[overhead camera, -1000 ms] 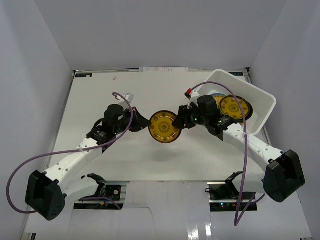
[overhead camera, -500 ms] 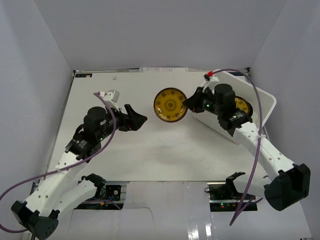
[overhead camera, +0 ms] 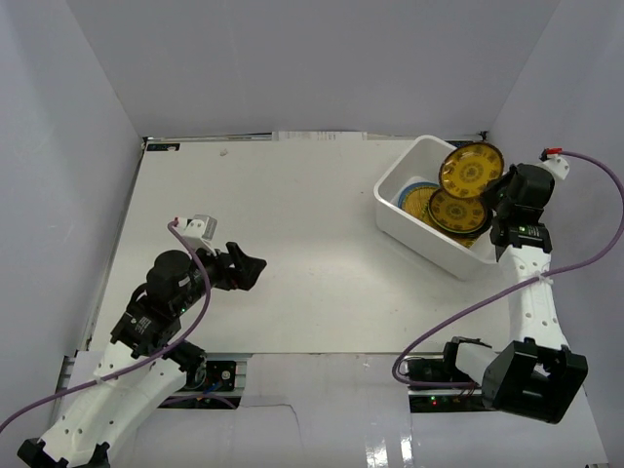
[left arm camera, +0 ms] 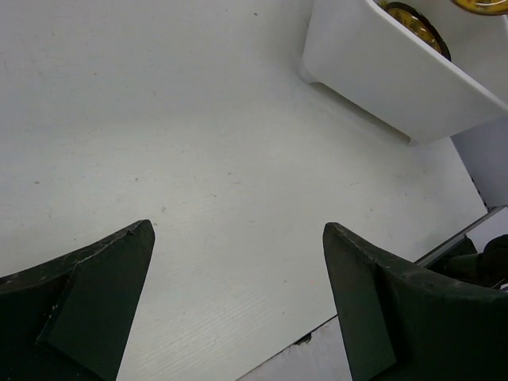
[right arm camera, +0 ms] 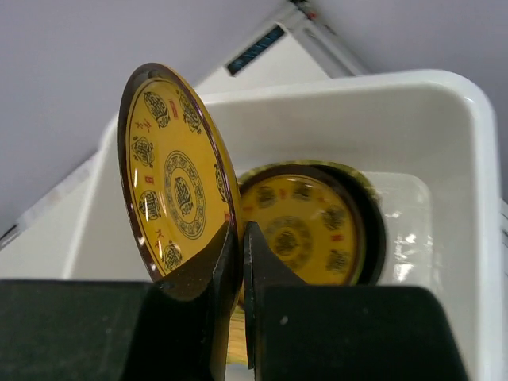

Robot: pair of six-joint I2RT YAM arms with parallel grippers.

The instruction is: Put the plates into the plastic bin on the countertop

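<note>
Pinching a gold plate (right arm camera: 176,186) by its rim, the right claw (right arm camera: 242,242) holds it tilted over the bin's (right arm camera: 452,103) far right corner. The left claw (overhead camera: 251,264) is spread, well apart at the near left.

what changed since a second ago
The left end effector let go of the gold plate, opened and drew back toward its base. The right end effector took it and carried it right, over the plastic bin. The other gold plate stays in the bin.

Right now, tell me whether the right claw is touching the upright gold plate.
Touching. The right wrist view shows the right claw shut on the gold plate at its lower rim, no gap, in front of the plastic bin.
</note>
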